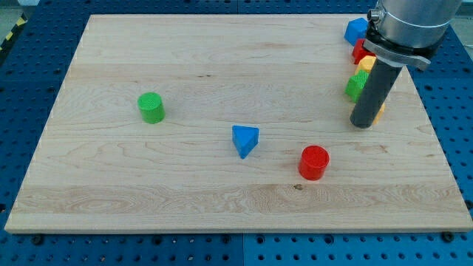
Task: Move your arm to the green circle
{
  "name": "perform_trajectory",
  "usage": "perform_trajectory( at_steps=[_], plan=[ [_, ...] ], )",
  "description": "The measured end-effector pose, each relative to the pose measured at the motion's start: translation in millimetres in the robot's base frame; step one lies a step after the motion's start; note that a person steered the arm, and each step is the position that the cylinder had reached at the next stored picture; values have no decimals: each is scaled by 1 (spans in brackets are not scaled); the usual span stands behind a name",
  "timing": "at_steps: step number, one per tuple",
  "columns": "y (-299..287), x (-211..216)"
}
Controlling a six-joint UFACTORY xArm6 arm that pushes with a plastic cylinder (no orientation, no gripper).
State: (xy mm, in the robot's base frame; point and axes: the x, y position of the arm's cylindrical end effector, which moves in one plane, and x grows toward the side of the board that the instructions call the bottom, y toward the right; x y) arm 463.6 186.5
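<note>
The green circle (pixel 151 108), a short cylinder, stands on the wooden board (pixel 222 52) toward the view's left, well apart from my tip (pixel 361 124), which rests on the board far to the circle's right at nearly the same height in the view; I carry a plain rod, so there are no jaws to stand open or closed; right of the circle and a little lower lies the blue triangle (pixel 244 140); further right and lower, the red cylinder (pixel 313 162); far right and above, partly hidden behind the rod, cluster a green block (pixel 355 85), a yellow block (pixel 365 62), a red block (pixel 359 51) and a blue block (pixel 356 31).
</note>
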Motion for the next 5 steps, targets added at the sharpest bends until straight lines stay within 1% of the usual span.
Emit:
perform_trajectory(
  at_steps=[1,2,3,5],
  plan=[
    [-52,0],
    [-108,-12],
    [-157,-33],
    [-298,-38]
  ],
)
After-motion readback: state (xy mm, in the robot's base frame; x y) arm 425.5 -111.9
